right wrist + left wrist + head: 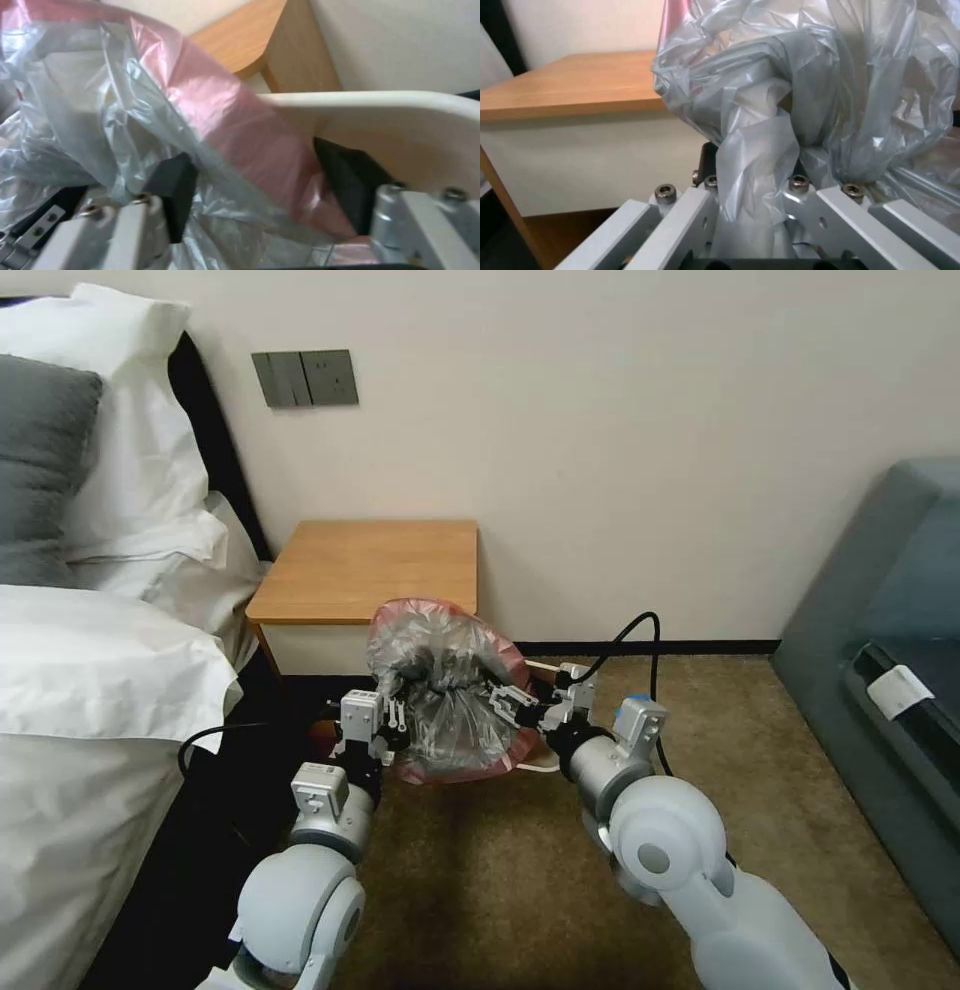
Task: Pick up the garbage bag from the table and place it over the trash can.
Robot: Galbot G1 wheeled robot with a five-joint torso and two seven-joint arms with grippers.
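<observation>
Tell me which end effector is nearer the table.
Left. The left end effector grips the garbage bag just below the table front; the right end effector sits farther right.

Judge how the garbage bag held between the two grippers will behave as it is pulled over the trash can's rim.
The garbage bag is probably floppy: it crumples into folds between the left gripper and the right gripper. It looks light, being thin and translucent. Its glossy film may slip, so its pink edge could slide off the trash can.
</observation>
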